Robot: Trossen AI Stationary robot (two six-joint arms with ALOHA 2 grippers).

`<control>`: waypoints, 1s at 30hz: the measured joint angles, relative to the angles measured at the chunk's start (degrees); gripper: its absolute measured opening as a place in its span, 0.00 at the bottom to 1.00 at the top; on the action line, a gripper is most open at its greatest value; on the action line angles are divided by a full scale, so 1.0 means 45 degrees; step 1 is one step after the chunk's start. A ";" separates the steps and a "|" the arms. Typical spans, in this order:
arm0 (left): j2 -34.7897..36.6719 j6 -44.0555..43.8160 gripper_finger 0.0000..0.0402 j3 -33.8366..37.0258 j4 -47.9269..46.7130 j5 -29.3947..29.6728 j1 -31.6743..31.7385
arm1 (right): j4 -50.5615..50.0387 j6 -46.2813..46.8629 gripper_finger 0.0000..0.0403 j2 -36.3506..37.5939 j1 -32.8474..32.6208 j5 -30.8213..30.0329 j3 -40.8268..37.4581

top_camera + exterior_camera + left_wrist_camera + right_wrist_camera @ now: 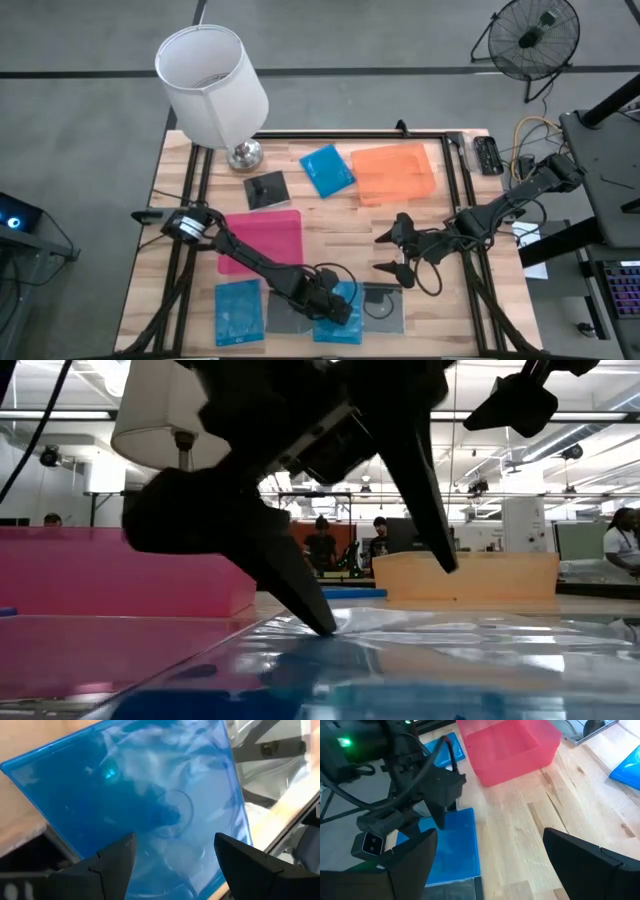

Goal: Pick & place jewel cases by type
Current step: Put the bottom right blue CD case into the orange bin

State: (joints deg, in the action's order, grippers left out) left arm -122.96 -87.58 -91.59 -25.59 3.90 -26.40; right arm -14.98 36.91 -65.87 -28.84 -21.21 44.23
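The left claw (340, 310) stands partly open at the lower middle of the high view, its fingers (112, 857) straddling a blue jewel case (338, 318) that lies flat on the tabletop (330, 225), nothing gripped. The right claw (395, 250), right of centre, is fully open and empty. Three blue cases show: this one, one at lower left (238, 312), one at upper middle (327, 170). Three dark cases: two (283, 316) (383, 308) flanking the claw, one (266, 189) near the lamp (213, 85). The pink tray (262, 241) and orange tray (393, 172) hold nothing.
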 joint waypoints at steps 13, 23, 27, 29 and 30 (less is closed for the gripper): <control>-0.0073 0.0169 0.64 -0.0005 -0.0091 0.0162 0.1310 | 0.0024 0.0005 0.89 0.0005 -0.0010 0.0044 0.0000; -0.0082 0.0759 0.64 0.0010 -0.0115 0.0152 0.2344 | -0.1094 0.1876 0.89 0.0006 -0.0010 0.0034 0.0000; -0.0087 0.1178 0.64 0.0015 -0.0120 0.0152 0.2851 | -0.2129 0.3227 0.89 0.0010 -0.0015 -0.0244 0.0000; -0.0087 0.1351 0.64 0.0019 -0.0120 0.0148 0.3113 | -0.2493 0.3864 0.89 0.0010 -0.0010 -0.0363 0.0000; -0.0083 0.1465 0.64 0.0019 -0.0123 0.0121 0.3240 | -0.2671 0.4218 0.89 0.0010 -0.0010 -0.0483 0.0000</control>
State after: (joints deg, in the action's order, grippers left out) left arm -123.33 -80.99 -91.50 -26.15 4.44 -11.82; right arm -27.00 55.89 -65.82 -28.88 -23.39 44.23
